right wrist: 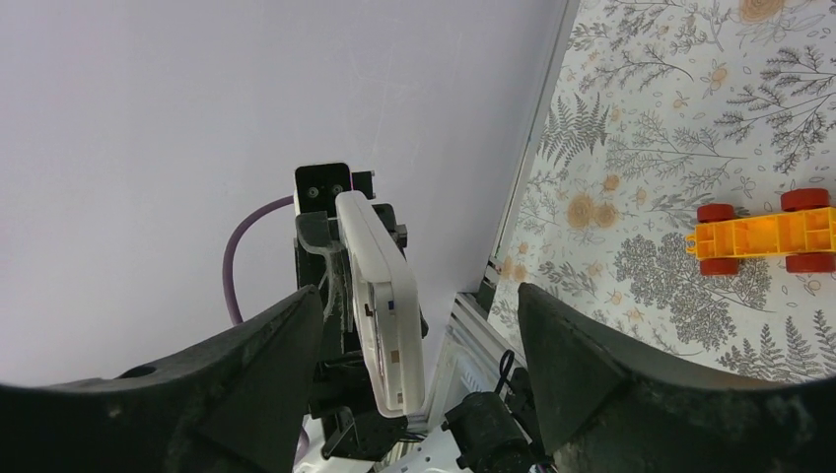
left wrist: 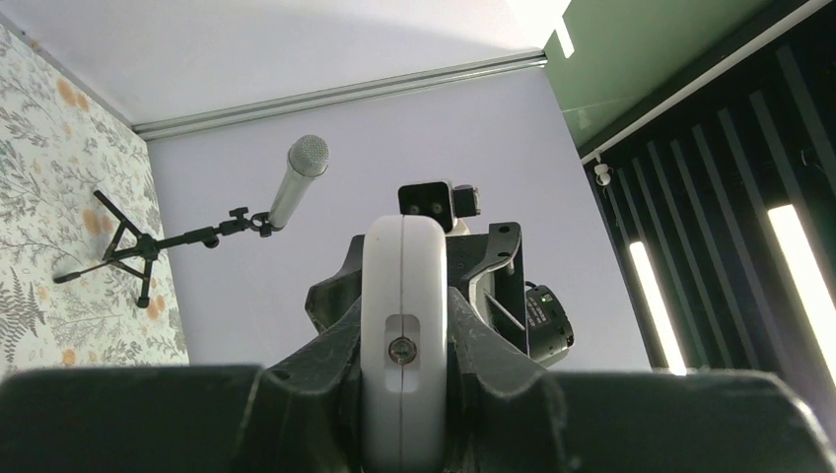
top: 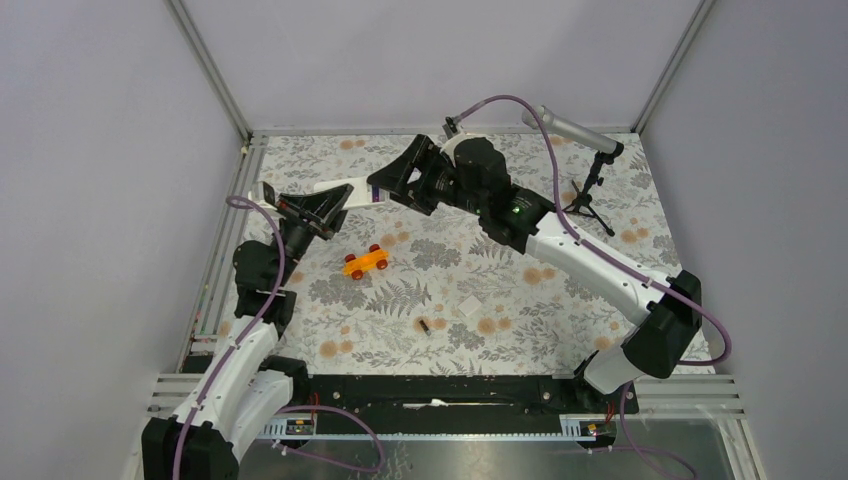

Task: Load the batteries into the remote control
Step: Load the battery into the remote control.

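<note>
1. The left tool [left wrist: 402, 357] is clamped on the remote control [left wrist: 402, 296], holding it edge-on in the air above the far left corner of the table [top: 560, 330]. The right tool [right wrist: 416, 296] gapes wide with nothing in it, just off the remote's free end.
2. The grip is on the broad faces only, so a push from the right tool could twist the remote or slide it out.
3. The dark battery [top: 424, 324] lies loose near the middle of the near edge, well apart from both tools. It is small and round, so a pinch may make it roll or squirt away.
4. The blue-purple battery is not plainly visible. A blue fleck [right wrist: 391, 306] on the remote may be it, but I cannot tell. If so, tilting could shake it out.
5. The table has a grey fern-and-flower cloth. On it are an orange toy car [top: 366, 261], a white square piece [top: 470, 305] and a microphone on a tripod [top: 590, 190] by the far right corner. The walls are plain and pale.
</note>
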